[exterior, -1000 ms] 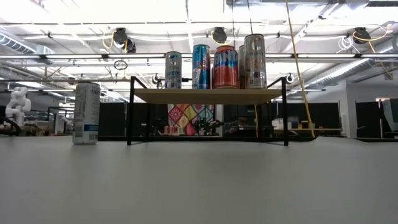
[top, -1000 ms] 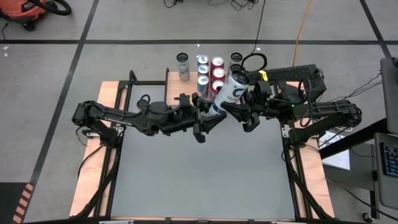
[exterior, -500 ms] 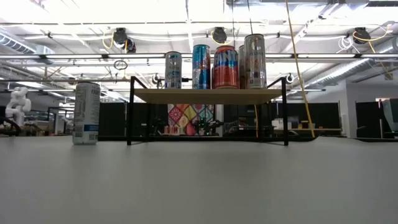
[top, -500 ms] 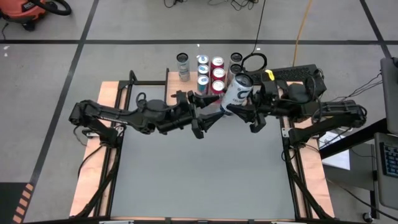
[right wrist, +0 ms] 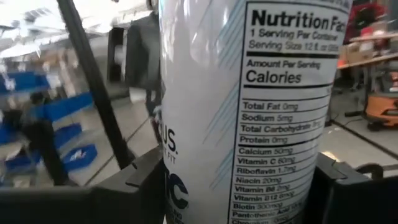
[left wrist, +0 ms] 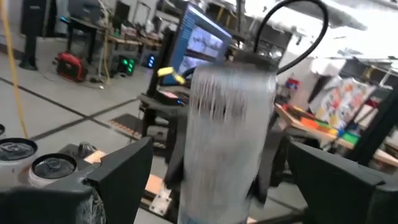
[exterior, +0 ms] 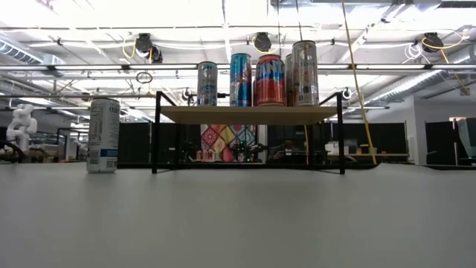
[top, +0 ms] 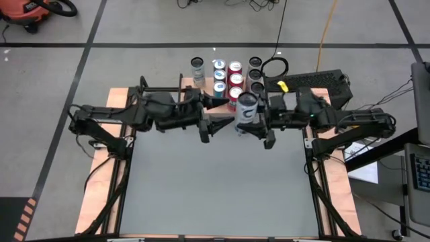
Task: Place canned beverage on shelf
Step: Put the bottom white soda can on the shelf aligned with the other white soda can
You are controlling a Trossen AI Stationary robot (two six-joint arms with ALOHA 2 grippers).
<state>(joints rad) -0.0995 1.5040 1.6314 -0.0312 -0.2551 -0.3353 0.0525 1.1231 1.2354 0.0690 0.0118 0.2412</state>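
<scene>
can [top: 246,107]: tall, white, nutrition label | upright in right end effector [top: 259,124]

My left arm reaches in from the left, elbow bent, its gripper [top: 218,125] spread wide and holding nothing. My right arm comes in from the right, and its gripper [top: 259,126] is closed on a can [top: 246,111], which stands about upright as far as I can tell. The two grippers face each other, close together but apart.
</scene>
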